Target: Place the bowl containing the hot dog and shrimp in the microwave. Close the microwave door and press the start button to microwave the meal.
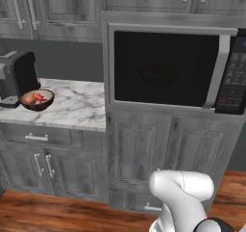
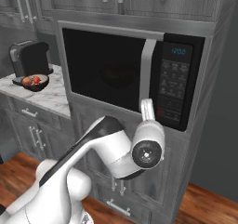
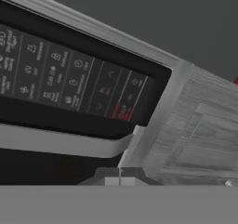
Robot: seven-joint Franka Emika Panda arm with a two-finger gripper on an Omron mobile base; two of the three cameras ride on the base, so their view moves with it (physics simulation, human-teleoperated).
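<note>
Currently microwave (image 1: 173,67) built into grey cabinetry (image 1: 144,149), long axis horizontal, microwave door (image 2: 104,72) shut with handle (image 2: 148,72) vertical. Bowl (image 1: 156,74) faint behind glass. Gripper (image 3: 120,177) jaws shut, empty, near handle's lower end. Dark bowl (image 1: 37,99) at 9 o'clock on counter (image 1: 77,108).
</note>
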